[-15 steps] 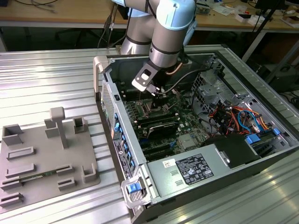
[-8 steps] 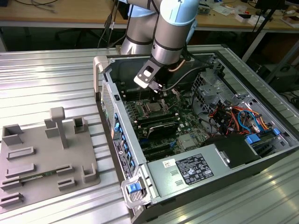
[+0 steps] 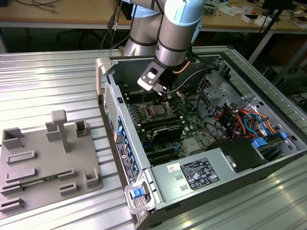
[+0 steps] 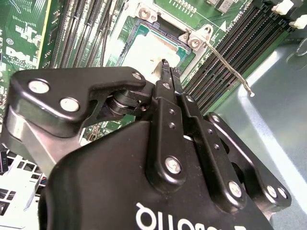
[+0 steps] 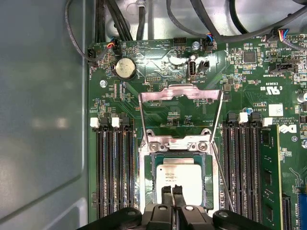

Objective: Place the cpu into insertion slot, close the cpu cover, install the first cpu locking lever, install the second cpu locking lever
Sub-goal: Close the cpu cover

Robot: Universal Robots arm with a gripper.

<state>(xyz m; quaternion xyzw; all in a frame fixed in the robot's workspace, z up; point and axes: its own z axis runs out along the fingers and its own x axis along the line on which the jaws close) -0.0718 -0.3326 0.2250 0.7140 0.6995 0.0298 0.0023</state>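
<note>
A: Gripper (image 5: 172, 190) up close, black fingers (image 5: 166, 194) pressed together, nothing between, tips right over the chip (image 5: 180, 175).
B: Chip seated?
A: Lying flat in its socket (image 5: 154, 177) on the green board (image 5: 158, 72), between the memory slots (image 5: 112, 167).
B: Cover (image 5: 181, 92)?
A: Swung up on its hinge, wide open. Thin lever (image 4: 225, 61) beside the socket, sticking out unlatched.

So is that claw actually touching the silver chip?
Cannot tell. In the first wrist view the gripper lies across the cpu, and neither contact nor a gap shows plainly.
</note>
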